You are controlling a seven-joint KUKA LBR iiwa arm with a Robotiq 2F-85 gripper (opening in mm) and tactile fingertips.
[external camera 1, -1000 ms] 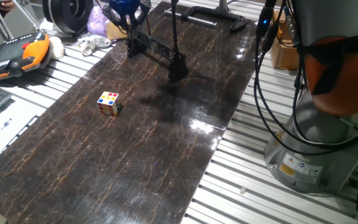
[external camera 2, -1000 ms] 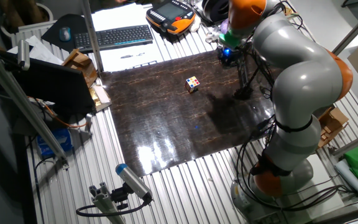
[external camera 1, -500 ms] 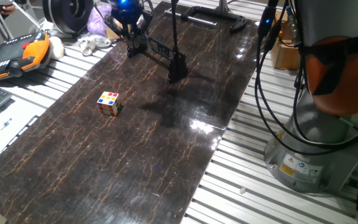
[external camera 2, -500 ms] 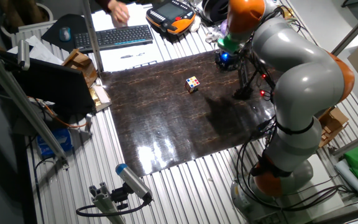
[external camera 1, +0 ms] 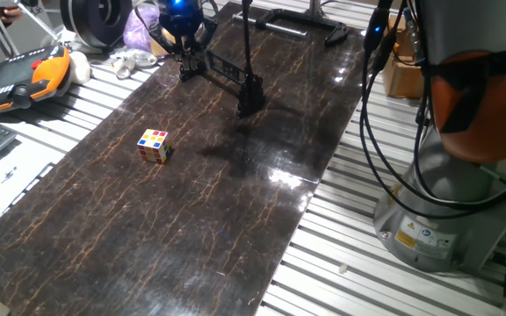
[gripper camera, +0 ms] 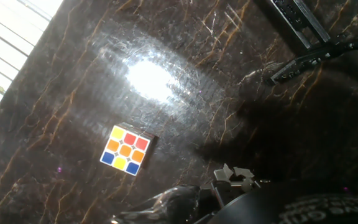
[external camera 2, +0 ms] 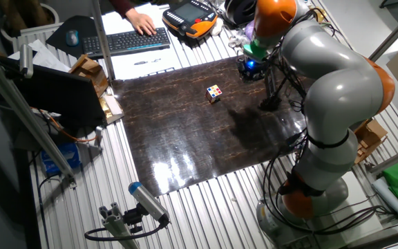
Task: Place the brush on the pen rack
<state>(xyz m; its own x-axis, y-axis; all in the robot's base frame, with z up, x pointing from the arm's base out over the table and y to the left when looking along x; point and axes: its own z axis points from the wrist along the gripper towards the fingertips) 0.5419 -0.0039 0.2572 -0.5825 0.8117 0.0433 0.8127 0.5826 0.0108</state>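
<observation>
The end effector [external camera 1: 185, 54] is poised at the pen rack's [external camera 1: 227, 74] far end; its grip cannot be made out.

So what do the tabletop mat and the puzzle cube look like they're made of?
The mat looks like glossy dark marble-pattern laminate or vinyl: brown veins and a bright light glare. The puzzle cube looks like hard plastic with coloured square stickers or tiles on a white body.

cube [external camera 1: 155, 146] well apart from pen rack [external camera 1: 227, 77]
</observation>
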